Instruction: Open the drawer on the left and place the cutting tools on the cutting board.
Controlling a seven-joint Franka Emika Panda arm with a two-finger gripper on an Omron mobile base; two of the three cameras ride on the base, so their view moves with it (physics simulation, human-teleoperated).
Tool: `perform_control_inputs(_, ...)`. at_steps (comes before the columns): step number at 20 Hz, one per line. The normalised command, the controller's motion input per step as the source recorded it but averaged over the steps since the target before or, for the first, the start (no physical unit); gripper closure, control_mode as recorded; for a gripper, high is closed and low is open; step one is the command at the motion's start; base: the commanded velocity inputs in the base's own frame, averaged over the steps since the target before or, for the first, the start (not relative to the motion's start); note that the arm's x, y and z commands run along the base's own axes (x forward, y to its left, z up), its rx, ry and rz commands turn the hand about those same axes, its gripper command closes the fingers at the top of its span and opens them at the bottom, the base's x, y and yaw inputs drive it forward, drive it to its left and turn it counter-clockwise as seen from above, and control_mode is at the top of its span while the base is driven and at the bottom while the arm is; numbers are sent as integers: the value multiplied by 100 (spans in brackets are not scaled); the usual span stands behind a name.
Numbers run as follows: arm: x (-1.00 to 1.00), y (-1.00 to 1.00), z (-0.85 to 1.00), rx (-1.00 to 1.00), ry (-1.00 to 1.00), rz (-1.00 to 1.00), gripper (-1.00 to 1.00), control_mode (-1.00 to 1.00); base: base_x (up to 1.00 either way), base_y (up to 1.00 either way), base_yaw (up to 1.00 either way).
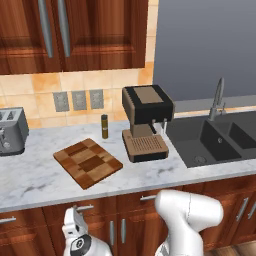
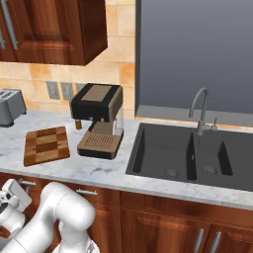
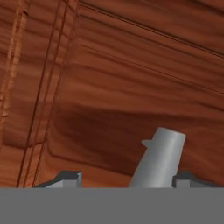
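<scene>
The drawer [image 1: 52,214] sits shut under the counter, a red-brown front with a short silver bar handle [image 3: 159,155]. My gripper [image 3: 127,177] is right up against that front, one finger on each side of the handle. The jaws stand open: there is a clear gap on the left, and the handle is close to the right fingertip [image 3: 188,178]. The gripper [image 1: 77,212] sits low at the cabinet face, also in the right base view [image 2: 17,189]. The cutting board [image 1: 87,162] lies bare on the counter above, also in the right base view [image 2: 47,145]. The cutting tools are hidden.
A coffee machine [image 1: 146,120] stands to the right of the board, with a small dark bottle [image 1: 104,126] behind the board. A toaster [image 1: 11,131] is at the far left. The sink [image 1: 220,137] with its faucet [image 2: 200,111] lies to the right. Wall cabinets hang overhead.
</scene>
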Motion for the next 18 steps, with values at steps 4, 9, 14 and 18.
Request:
perform_control_inputs(4, 18, 0, -4, 0, 0, 0, 100, -100, 0, 0, 0)
perform_control_inputs(9, 1, 0, 0, 0, 0, 0, 100, -100, 0, 0, 0)
perform_control_inputs(14, 9, 0, 0, 0, 5, 0, 100, -100, 0, 0, 0)
perform_control_inputs(18, 13, 0, 0, 0, 10, 0, 100, -100, 0, 0, 0)
